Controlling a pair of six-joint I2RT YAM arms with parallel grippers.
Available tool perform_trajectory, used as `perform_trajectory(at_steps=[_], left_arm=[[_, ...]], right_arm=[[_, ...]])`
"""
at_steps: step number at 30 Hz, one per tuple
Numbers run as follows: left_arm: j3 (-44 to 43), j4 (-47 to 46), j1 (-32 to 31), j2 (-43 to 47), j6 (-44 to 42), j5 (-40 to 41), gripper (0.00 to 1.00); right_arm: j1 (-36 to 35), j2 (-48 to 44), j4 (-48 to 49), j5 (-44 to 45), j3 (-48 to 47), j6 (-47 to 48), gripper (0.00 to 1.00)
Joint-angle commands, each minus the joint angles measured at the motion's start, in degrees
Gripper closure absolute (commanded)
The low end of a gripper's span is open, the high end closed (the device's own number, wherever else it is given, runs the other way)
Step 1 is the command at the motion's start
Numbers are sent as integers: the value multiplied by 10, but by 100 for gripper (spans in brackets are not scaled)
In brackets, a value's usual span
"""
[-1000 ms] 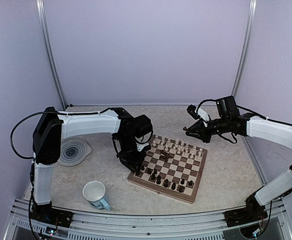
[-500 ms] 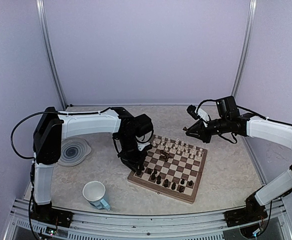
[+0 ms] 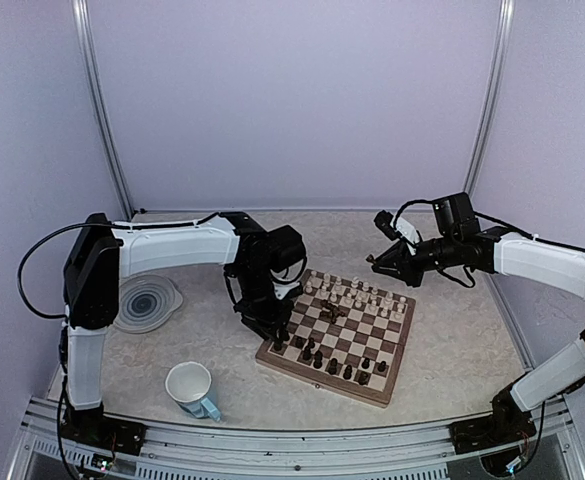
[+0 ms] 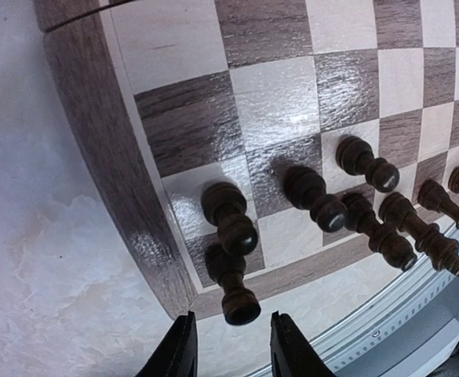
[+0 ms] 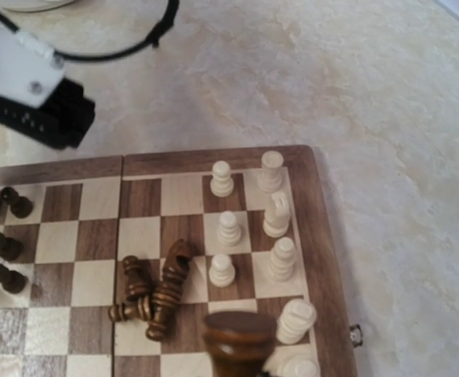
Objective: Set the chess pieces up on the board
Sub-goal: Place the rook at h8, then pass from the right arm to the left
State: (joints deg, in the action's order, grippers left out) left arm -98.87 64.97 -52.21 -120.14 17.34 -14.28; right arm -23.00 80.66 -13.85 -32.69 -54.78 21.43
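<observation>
The board [image 3: 318, 379] lies at mid-table. Dark chess pieces [image 3: 332, 360] stand along its near side, cream ones [image 3: 357, 295] along the far side, and several dark ones [image 5: 154, 290] lie toppled near the middle. My left gripper [image 3: 272, 333] hovers over the board's left corner. In the left wrist view its fingers [image 4: 183, 345] stand open on either side of an upright dark corner piece [image 4: 237, 294] without touching it. My right gripper [image 3: 376, 262] hangs above the far right edge, shut on a dark piece [image 5: 239, 342] that hides its fingertips.
A white mug [image 3: 190, 387] stands near the front left of the board. A grey swirl plate [image 3: 147, 300] lies at the left, beside the left arm. A metal rail runs along the table's near edge, and enclosure walls stand close behind.
The left gripper's jaws have spread apart, leaving the dark corner piece standing free between them. Both arms have stayed almost still.
</observation>
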Motion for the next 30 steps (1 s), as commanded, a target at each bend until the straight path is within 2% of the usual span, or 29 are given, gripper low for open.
perform_trajectory(at_steps=[1,4,6,8,10,14,16,20,24,30], left_arm=[[-33,15,0,80,-2,37,65],[-64,-10,-2,116,-4,51,64],[-76,-65,-4,128,0,68,61],[-75,-141,-6,137,13,84,61],[-49,-262,-7,154,34,86,57],[42,-475,-2,195,107,32,50],[65,-536,0,201,129,4,50],[75,-569,0,182,150,-35,50],[92,-578,-4,165,161,-77,55],[127,-585,-6,173,172,-118,56]], right_arm=[[8,-14,-15,-40,3,19,100],[6,-4,-40,-101,-11,39,100],[-1,5,-68,-135,-34,51,100],[-18,16,-109,-146,-74,74,100],[-46,28,-163,-134,-108,106,100],[-94,32,-220,-97,-147,144,100],[-113,33,-236,-80,-158,150,100],[-133,38,-260,-67,-176,149,100],[-138,42,-264,-57,-189,141,100],[-138,52,-261,-42,-208,118,100]])
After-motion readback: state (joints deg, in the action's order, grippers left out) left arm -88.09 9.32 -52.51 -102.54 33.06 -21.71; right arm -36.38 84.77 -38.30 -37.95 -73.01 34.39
